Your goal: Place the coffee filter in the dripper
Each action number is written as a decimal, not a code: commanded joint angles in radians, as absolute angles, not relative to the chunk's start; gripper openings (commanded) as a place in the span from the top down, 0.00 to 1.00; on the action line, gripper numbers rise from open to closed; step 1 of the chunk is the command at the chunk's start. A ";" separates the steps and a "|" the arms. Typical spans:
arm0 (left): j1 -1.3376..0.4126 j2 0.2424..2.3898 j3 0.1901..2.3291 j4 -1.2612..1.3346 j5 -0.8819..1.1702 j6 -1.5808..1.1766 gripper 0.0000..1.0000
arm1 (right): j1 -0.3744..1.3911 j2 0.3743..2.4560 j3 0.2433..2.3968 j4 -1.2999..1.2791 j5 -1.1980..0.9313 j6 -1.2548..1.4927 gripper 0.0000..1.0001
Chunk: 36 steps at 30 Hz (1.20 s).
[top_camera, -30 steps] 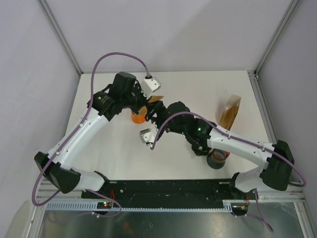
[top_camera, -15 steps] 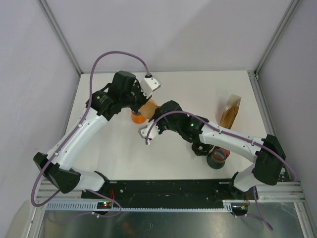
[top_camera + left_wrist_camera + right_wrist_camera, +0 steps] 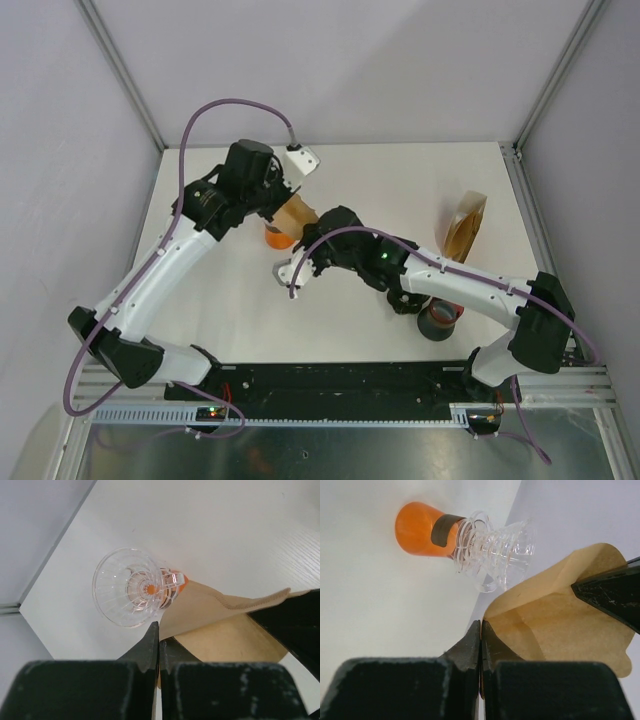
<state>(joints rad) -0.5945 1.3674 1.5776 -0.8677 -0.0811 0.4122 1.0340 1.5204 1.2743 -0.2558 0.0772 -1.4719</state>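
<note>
Left wrist view: coffee filter [image 3: 220, 625], brown paper, is off the table [image 3: 230, 300] and in the air, just beside the clear ribbed dripper [image 3: 127, 587] and not in it. The cone mouth looks only partly opened, with the seam edge uppermost.

Left claw [image 3: 158, 630]: fingers pressed together, pinching one edge of the filter. Right claw [image 3: 480, 627]: also pressed together, on the opposite edge. The paper spans between the two.

The dripper sits on an orange base [image 3: 420, 527] with a dark collar, in the far-left part of the table. A brown packet [image 3: 465, 225] and a dark roll [image 3: 440, 320] stand well apart on the right.

Step, as judged: filter held by both arms and not yet lowered in.

Risks:
- Thin paper is held at two points, so any drift apart of the arms could tear it or slip it from one claw.
- If the cone is not opened enough, it may sit folded on the rim instead of seating.
- The dripper is only perched on its base, so a nudge from either claw during descent could tip it.
</note>
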 commanded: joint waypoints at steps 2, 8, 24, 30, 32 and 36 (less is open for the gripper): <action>-0.560 1.367 1.648 -0.792 -0.195 0.441 1.00 | 1.034 1.513 1.298 -0.295 0.043 -1.425 1.00; -0.515 1.389 1.668 -0.769 -0.175 0.430 1.00 | 1.035 1.496 1.298 -0.151 0.021 -1.297 0.78; -0.219 1.488 1.676 -0.708 0.236 0.059 1.00 | 0.878 1.284 1.211 0.114 -0.233 -0.615 0.13; -0.172 1.476 1.634 -0.698 0.367 -0.081 1.00 | 0.845 1.299 1.210 0.180 -0.109 -0.375 0.12; -0.157 1.470 1.604 -0.698 0.407 -0.136 1.00 | 0.823 1.297 1.210 0.191 -0.096 -0.287 0.13; -0.139 1.450 1.539 -0.699 0.466 -0.219 0.99 | 0.795 1.297 1.210 0.187 -0.047 -0.194 0.15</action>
